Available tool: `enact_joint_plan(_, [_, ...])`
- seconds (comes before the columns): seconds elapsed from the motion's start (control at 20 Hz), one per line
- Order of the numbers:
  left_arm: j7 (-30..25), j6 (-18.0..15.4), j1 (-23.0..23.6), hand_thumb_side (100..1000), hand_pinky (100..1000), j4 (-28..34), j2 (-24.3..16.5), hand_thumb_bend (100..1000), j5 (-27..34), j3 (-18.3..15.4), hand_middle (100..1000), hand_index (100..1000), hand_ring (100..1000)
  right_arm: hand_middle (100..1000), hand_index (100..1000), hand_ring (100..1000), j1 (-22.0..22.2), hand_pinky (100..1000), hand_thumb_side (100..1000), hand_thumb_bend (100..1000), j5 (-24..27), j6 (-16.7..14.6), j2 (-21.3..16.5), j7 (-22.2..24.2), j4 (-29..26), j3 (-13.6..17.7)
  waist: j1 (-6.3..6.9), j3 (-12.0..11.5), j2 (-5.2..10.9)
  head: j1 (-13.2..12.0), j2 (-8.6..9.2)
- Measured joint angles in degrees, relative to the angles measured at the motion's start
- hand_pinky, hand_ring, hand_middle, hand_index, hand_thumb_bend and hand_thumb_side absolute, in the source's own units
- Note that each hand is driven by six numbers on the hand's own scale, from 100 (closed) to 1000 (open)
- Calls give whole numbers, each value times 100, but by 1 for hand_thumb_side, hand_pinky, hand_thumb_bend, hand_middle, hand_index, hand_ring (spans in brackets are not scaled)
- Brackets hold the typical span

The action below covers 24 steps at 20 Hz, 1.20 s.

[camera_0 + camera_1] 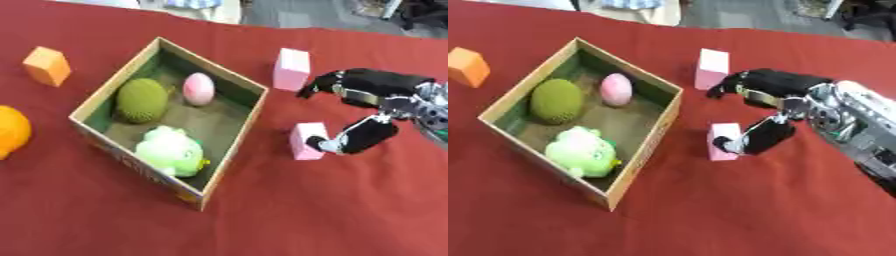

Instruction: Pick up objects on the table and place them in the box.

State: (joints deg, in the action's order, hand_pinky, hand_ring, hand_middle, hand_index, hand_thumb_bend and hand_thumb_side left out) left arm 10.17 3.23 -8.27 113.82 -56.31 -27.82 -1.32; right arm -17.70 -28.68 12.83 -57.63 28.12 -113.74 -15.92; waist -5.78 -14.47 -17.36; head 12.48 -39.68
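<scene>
The right hand (367,107) enters from the right edge of the frame, fingers spread and relaxed, holding nothing. Its thumb tip hovers above the near pink block (306,141), just right of centre frame, while its fingers (317,86) reach toward the far pink block (291,69) above, stopping just beside it. The near block therefore lies to the left of and slightly below the palm, beneath the thumb and not yet enclosed. The cardboard box (229,150), left of both blocks, already holds a green plush toy (171,151), a green textured ball (143,100) and a pink egg (199,88). An orange block (47,65) sits at upper left. The left hand shows in neither view.
</scene>
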Motion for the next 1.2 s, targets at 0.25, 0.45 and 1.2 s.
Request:
enact_joint_plan(0.25, [0, 0, -1, 844, 834, 0, 42, 545, 1, 0, 730, 871, 748, 824, 929, 911, 110, 897, 318, 389, -65, 249, 127, 48, 0, -1, 0, -2, -30, 19, 1])
enact_joint_plan(0.45, [-2, -2, -3, 843, 834, 0, 50, 544, 2, 0, 730, 871, 748, 828, 930, 912, 110, 897, 328, 402, -77, 465, 204, 143, 0, -2, 1, -1, -37, 25, 4])
enact_joint_plan(1.2, [-18, -8, -8, 845, 833, 0, 99, 541, 8, 2, 724, 867, 747, 777, 885, 887, -130, 878, 174, 390, -245, 567, 405, 432, 645, -261, 2, -44, -97, 71, 49])
